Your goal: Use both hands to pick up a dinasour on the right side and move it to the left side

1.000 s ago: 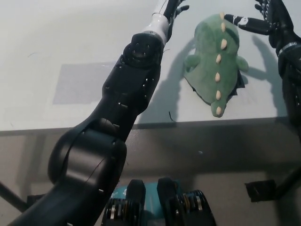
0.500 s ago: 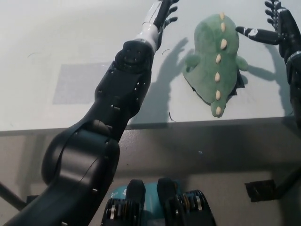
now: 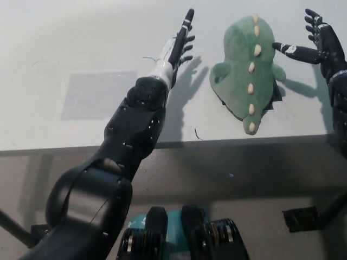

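Lying on the white table [image 3: 81, 43] at the far left is a pale grey patch [image 3: 97, 95], flat and bare. Right of it, the left arm [image 3: 133, 124] reaches up across the table, and the left hand [image 3: 180, 44] is open with fingers stretched out straight, just beside the dinosaur [image 3: 249, 70] but not touching it. The green dinosaur lies on the table's right part near the front edge, cream spikes up, tail toward the edge. At the far right, the right hand [image 3: 320, 40] is spread, one finger reaching toward the dinosaur's side; contact cannot be told.
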